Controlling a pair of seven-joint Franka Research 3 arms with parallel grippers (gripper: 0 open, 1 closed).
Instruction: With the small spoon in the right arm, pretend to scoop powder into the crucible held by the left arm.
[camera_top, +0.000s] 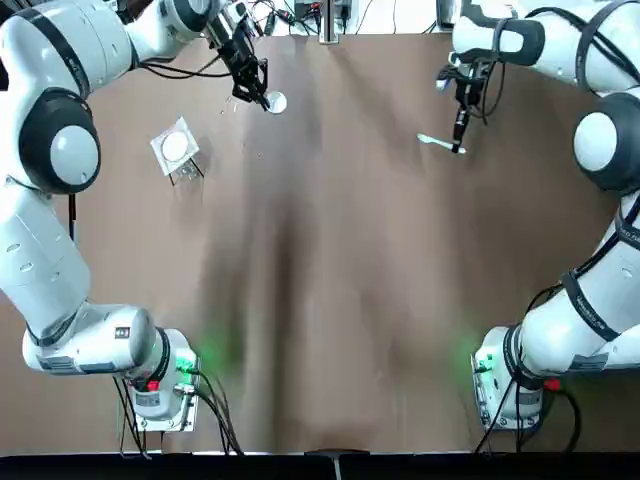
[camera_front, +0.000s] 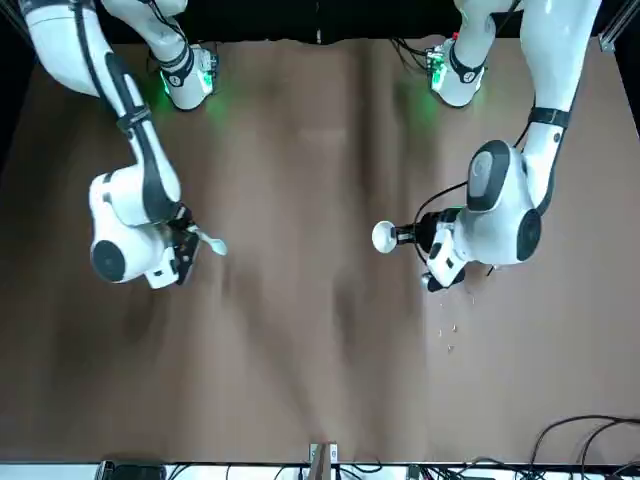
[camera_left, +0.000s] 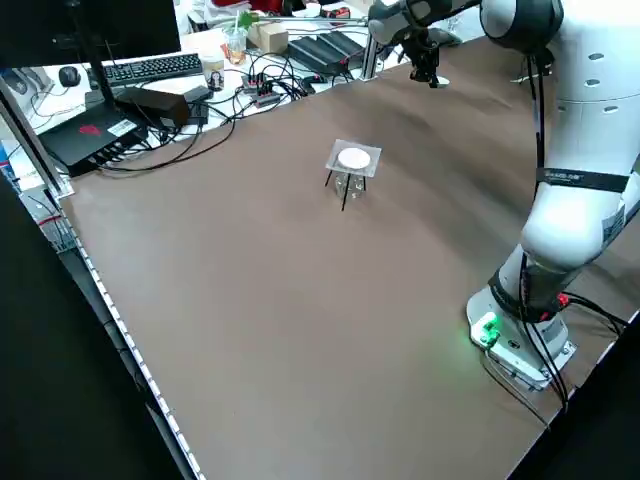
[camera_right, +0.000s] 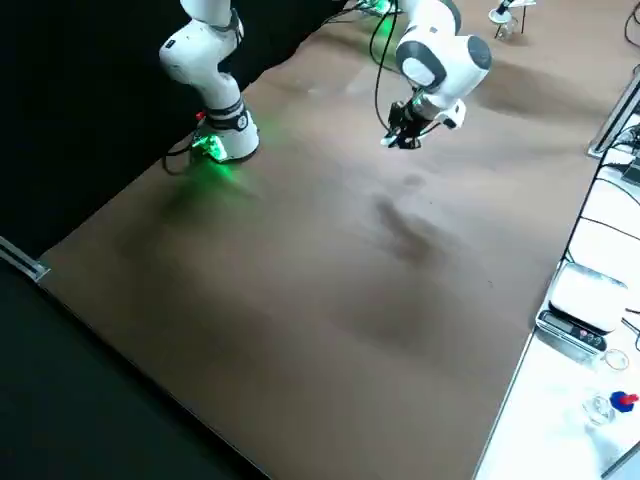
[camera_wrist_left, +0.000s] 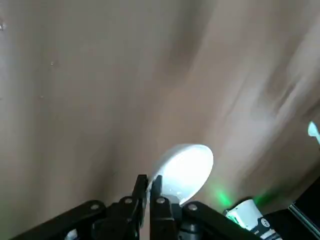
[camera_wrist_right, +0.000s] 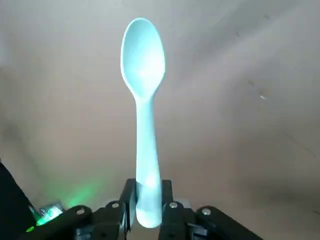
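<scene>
My left gripper (camera_top: 254, 92) is at the far left of the table, shut on the rim of a small white crucible (camera_top: 276, 102). The left wrist view shows the crucible (camera_wrist_left: 185, 168) pinched at its edge, held above the brown tabletop. My right gripper (camera_top: 459, 138) is at the far right, shut on the handle of a small pale spoon (camera_top: 436, 142). In the right wrist view the spoon (camera_wrist_right: 144, 95) points straight out from the fingers (camera_wrist_right: 128, 199), and its bowl looks empty. In the front view a wide gap lies between the spoon (camera_front: 211, 243) and the crucible (camera_front: 384, 236).
A small wire tripod stand (camera_top: 176, 150) carrying a square plate with a white disc stands left of the crucible. Cables, a keyboard and boxes (camera_left: 150, 95) lie beyond the table's left and far edges. A scale (camera_right: 575, 305) sits off the right edge.
</scene>
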